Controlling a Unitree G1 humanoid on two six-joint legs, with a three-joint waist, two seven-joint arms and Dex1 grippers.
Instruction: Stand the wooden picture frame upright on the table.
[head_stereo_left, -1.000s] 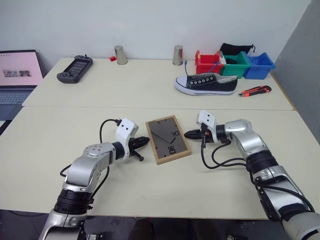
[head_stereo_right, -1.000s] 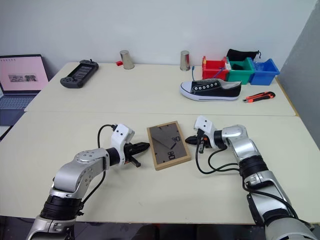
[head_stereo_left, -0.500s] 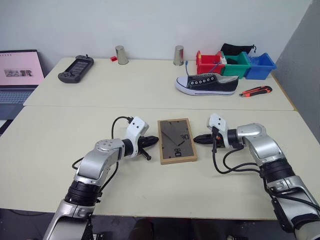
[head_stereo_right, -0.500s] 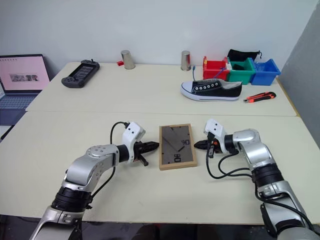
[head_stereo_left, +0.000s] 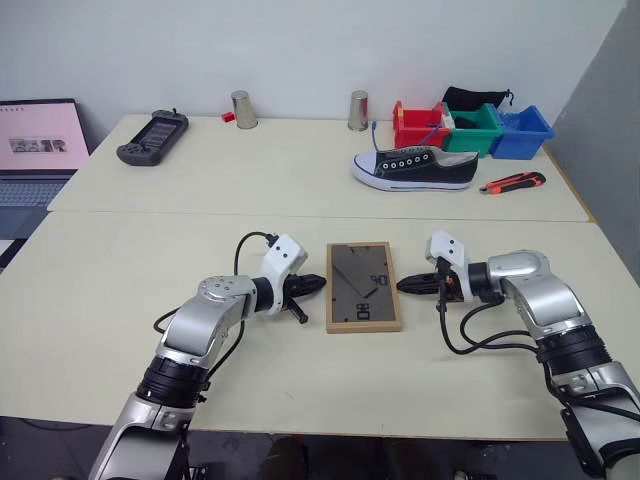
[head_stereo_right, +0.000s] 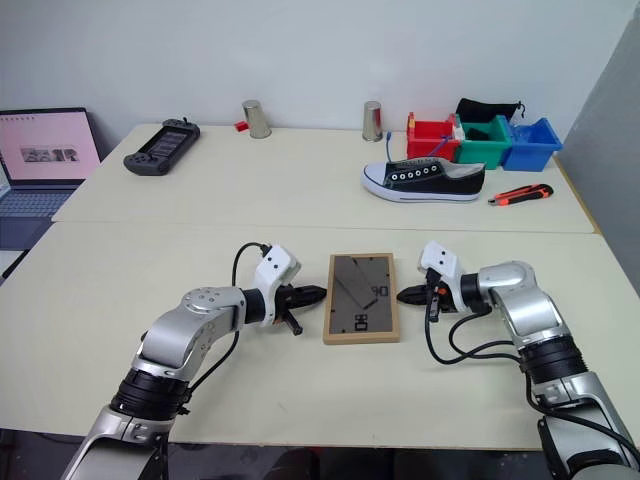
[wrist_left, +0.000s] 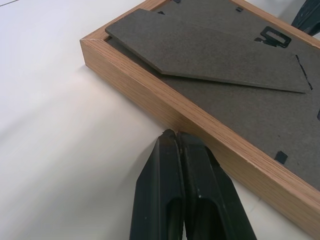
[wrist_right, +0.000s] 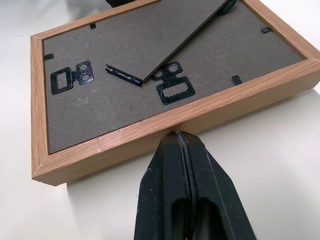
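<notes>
You have one wooden picture frame to deal with, two metal cups, one black sneaker, one red-and-black utility knife, one handheld game console, one laptop and three bins at the far right.

The frame lies flat, face down, on the table, directly between your two grippers. Its rim is light wood, and its dark grey backing faces up with the hinged stand lying flat across it, two black toothed hangers and small black clips along the edges.

Your left gripper has its fingers pressed together holding nothing, tips at one long side of the frame. Your right gripper is likewise closed and empty, tips touching or almost touching the opposite long side.

Well beyond your right gripper stand the red bin, green bin and blue bin; you cannot make out their contents. A black pouch sits behind them.
</notes>
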